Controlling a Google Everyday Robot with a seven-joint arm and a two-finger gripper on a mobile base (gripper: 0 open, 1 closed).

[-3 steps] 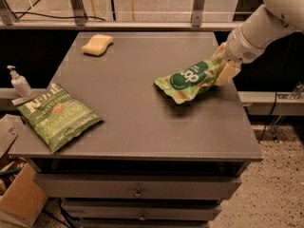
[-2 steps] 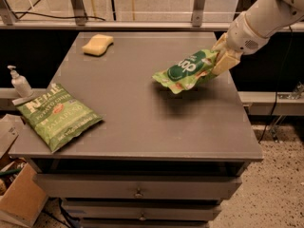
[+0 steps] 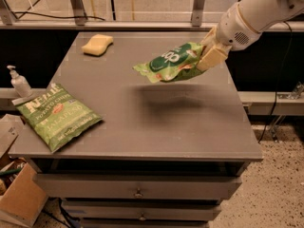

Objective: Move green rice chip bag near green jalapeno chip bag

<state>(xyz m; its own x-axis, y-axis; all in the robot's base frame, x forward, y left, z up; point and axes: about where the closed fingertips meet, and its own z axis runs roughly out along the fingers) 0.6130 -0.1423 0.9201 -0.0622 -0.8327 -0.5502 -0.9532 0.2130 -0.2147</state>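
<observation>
Two green bags are in view, well apart. The pincer [image 3: 208,51], at the end of the white arm [image 3: 256,13] reaching in from the upper right, has its pale fingers [image 3: 213,57] drawn close together on the right end of the green rice chip bag [image 3: 168,63]. That bag hangs in the air above the middle-right of the bench [image 3: 166,132], tilted down toward the left (its shadow [image 3: 166,99] lies on the grey top beneath it). The green jalapeno chip bag [image 3: 57,115] lies flat at the front left corner, overhanging the edge. A yellow sponge [image 3: 97,44] sits at the back left, and a pump bottle [image 3: 19,82] stands just beyond the left edge.
</observation>
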